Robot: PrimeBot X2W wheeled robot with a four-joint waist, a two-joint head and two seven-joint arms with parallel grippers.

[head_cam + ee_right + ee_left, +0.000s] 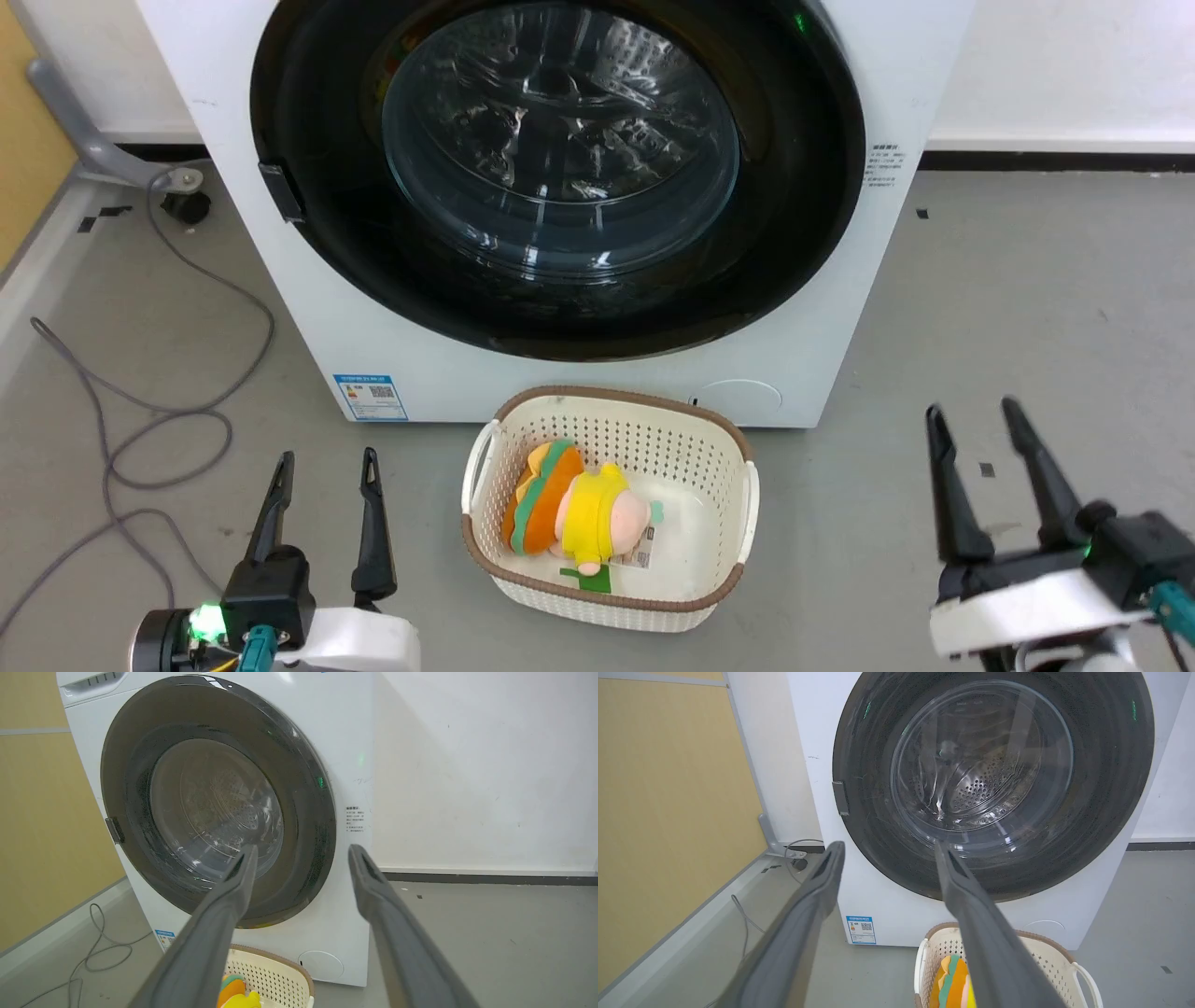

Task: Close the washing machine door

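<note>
Against the washer [448,373], the door [803,243] sits flush.

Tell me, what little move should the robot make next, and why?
Probably a gentle check push by the left pincer on the washing machine door, near the tab on its left edge. The door looks flush with the washing machine, but latching can't be seen. The left pincer and the right pincer are both open and away from it.

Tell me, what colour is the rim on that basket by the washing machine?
Brown, on a cream basket; the head view shows it best.
</note>
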